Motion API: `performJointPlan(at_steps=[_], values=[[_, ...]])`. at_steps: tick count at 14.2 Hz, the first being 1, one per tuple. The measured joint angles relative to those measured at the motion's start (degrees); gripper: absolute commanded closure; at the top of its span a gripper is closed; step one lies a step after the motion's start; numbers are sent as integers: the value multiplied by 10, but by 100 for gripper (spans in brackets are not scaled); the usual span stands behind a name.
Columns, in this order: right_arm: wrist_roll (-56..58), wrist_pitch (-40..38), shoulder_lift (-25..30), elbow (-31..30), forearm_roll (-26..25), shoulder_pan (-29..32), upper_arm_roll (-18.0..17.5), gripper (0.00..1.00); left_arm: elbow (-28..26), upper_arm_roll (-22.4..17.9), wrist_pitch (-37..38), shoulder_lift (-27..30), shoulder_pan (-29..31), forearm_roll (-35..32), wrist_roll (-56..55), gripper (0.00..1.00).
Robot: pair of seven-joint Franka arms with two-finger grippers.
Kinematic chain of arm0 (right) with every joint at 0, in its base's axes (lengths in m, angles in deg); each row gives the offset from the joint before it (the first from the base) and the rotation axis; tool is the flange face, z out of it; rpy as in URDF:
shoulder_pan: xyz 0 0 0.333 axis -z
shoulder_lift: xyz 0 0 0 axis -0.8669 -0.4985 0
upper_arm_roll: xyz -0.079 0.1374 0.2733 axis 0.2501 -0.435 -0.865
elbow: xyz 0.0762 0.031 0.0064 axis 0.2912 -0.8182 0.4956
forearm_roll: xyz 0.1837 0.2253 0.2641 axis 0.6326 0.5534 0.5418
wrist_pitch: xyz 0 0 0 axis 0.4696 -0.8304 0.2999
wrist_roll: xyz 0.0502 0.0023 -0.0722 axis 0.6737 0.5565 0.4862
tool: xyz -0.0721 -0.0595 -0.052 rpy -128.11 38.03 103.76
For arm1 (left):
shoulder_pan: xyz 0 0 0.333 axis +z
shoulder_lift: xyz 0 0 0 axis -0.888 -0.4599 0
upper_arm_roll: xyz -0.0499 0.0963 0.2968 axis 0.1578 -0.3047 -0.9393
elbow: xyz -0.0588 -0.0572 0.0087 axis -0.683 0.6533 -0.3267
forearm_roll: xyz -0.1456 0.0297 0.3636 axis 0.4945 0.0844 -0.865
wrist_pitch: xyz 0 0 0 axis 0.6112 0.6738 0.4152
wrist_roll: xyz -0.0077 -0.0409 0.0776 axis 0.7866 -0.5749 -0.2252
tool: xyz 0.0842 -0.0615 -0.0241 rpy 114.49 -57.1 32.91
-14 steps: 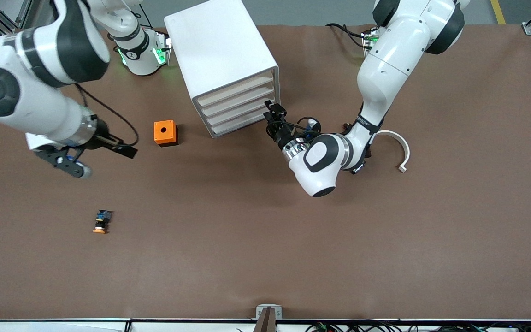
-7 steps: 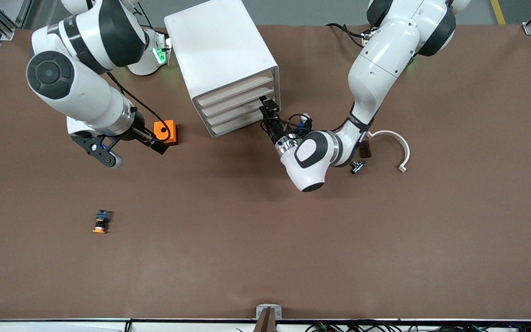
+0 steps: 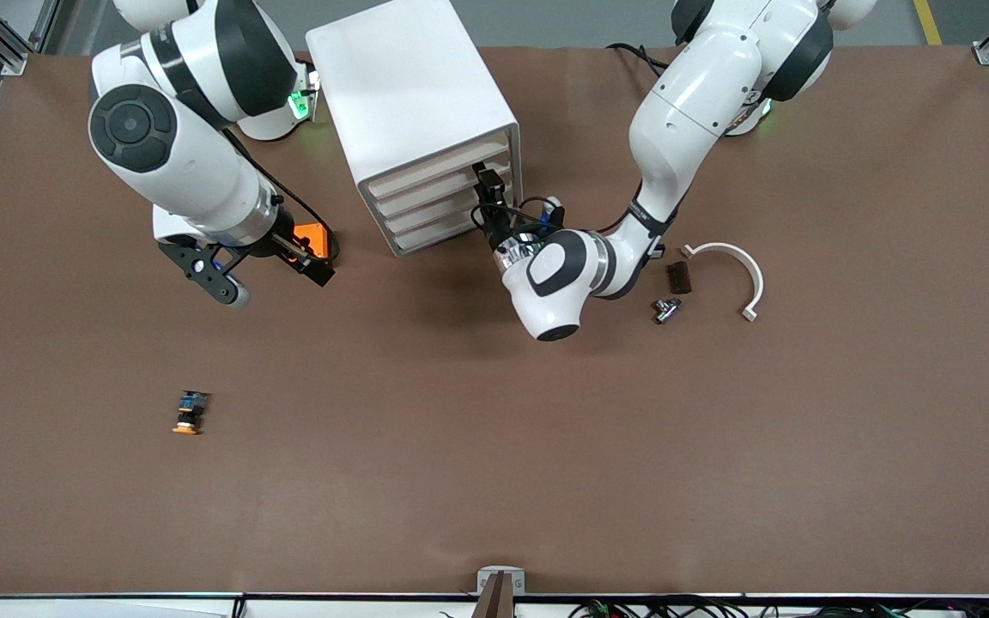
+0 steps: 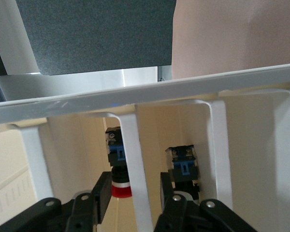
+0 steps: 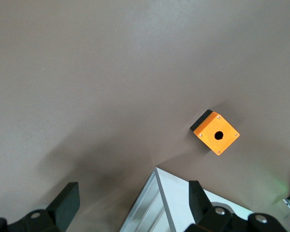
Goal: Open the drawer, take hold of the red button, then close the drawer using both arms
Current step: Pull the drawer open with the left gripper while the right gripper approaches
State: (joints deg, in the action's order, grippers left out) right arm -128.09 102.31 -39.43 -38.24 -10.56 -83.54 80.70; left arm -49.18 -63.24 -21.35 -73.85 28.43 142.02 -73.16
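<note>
An orange-capped button is lying alone on open brown counter toward the right arm's end, with wide bare room around it on every side. The right tool is hanging with its fingers spread apart and holding nothing, over the counter just beside an orange box with a round hole in its face. The white cabinet is standing between the two arms, its four pale beige drawer fronts facing the camera. The left tool is pressing in at the cabinet's front, at the end of the drawer stack toward the left arm; its fingers are parted, straddling a white rib of the drawer. In the compartment next to that rib, the button is showing a blue back piece, black body and red cap; a second, similar part is sitting in the neighbouring compartment. Toward the left arm's end, a dark brown block, a small metal fitting and a curved white piece are lying near one another.
</note>
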Motion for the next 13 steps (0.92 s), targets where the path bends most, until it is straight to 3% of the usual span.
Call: performJointPlan(at_steps=[3, 8, 13], values=[[-24, 4, -3, 0, 1, -7, 0, 0, 0, 0, 0, -6, -10, 0, 0, 78], [-69, 31, -15, 0, 1, -32, 0, 0, 0, 0, 0, -6, -16, 0, 0, 88], [-122, 59, -32, -2, 2, -67, 0, 0, 0, 0, 0, -6, -15, 0, -14, 90]])
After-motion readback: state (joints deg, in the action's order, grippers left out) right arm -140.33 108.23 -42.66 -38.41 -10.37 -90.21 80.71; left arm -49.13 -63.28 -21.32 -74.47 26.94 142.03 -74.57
